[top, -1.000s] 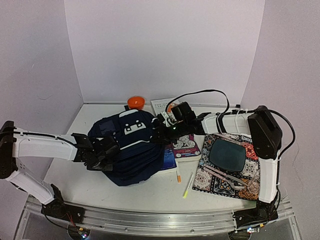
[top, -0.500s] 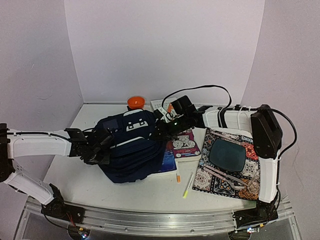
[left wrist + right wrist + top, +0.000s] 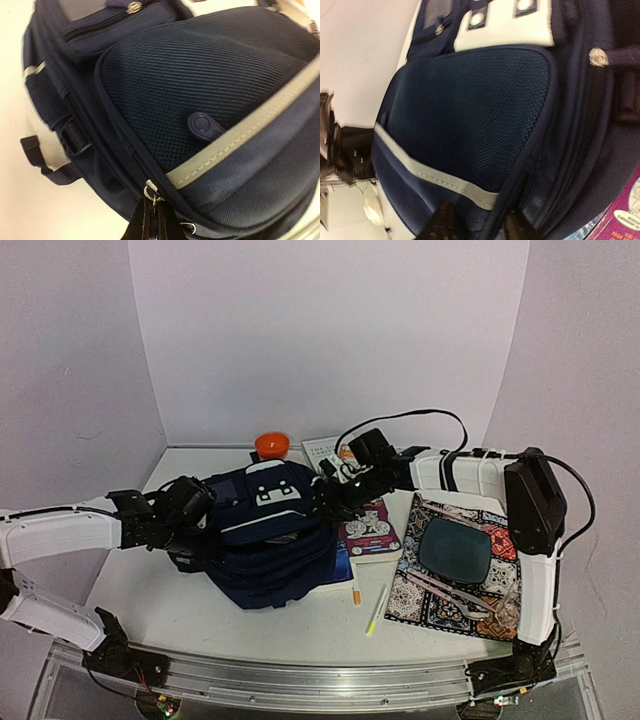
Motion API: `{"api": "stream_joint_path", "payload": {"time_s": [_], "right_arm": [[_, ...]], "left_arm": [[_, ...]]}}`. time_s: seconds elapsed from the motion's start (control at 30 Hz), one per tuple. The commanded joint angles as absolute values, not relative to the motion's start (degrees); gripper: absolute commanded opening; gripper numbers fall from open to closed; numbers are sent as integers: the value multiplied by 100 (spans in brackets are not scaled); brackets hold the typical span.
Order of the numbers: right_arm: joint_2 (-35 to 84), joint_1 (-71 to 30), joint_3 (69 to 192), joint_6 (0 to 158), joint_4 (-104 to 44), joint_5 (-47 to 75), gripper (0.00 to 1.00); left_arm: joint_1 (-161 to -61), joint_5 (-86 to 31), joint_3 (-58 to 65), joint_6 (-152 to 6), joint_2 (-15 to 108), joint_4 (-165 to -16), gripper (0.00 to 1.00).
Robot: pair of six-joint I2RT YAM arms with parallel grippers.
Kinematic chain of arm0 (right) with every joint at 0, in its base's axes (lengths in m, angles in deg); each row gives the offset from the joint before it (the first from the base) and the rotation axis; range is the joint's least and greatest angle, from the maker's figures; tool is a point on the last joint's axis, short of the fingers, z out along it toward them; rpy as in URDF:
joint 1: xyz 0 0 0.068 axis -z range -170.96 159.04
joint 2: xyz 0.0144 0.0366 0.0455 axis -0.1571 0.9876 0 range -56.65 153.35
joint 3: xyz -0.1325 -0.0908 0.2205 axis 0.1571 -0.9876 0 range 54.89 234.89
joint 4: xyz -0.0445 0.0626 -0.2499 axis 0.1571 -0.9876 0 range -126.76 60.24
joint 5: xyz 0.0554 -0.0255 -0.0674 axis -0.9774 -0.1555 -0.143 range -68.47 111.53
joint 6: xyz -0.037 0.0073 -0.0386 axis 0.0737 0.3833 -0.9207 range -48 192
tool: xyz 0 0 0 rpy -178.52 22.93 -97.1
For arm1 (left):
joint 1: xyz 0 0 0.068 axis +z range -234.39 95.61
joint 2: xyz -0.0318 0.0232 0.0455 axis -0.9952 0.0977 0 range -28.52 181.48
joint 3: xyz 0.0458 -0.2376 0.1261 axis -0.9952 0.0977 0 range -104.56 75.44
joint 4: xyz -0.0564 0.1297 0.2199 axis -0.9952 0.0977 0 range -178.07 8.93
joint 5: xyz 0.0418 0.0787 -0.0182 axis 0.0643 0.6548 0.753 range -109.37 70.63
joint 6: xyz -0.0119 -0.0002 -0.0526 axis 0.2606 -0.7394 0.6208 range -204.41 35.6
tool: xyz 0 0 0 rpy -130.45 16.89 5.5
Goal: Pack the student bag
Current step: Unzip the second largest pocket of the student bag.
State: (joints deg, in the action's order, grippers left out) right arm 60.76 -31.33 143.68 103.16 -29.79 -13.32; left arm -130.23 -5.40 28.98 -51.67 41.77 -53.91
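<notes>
The student bag (image 3: 272, 532), a navy backpack with pale trim, lies in the middle of the table between both arms. My left gripper (image 3: 198, 522) is at the bag's left side. In the left wrist view its dark fingers (image 3: 150, 227) are shut on a metal zip pull (image 3: 151, 194) at the bag's seam (image 3: 200, 100). My right gripper (image 3: 335, 502) is at the bag's right side. In the right wrist view its fingers (image 3: 440, 224) straddle a fold of the bag (image 3: 470, 115) next to the zip line and pinch it.
An orange object (image 3: 271, 444) and a white card (image 3: 325, 450) lie behind the bag. A purple book (image 3: 370, 528), a blue book (image 3: 339, 560), an orange-tipped marker (image 3: 356, 590) and a yellow pen (image 3: 376, 610) lie to its right. A patterned mat (image 3: 440, 612) holds a dark plate (image 3: 455, 548) and cutlery.
My left gripper has moved up and toward the back along the bag's left side. The bag has bunched up taller and shifted slightly right. My right gripper has stayed on the bag's right side.
</notes>
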Motion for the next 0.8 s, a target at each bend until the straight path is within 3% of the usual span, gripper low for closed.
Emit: {"api": "stream_joint_path", "payload": {"time_s": [0.0,0.33,0.77], "right_arm": [[5477,-3183,14141,10942,-2408,-682,46],[4592,-3572,13008,11548,-1982,639,68],[4635,-4348,12394,12866,-1061,873,73]], "left_arm": [[-13018,-1126,2706,-5313,3742,-5801,0],[-13098,-1767,2682,-5344,4013,-5921,0],[-13320,-2357,2364,-5324,4576,-6415,0]]}}
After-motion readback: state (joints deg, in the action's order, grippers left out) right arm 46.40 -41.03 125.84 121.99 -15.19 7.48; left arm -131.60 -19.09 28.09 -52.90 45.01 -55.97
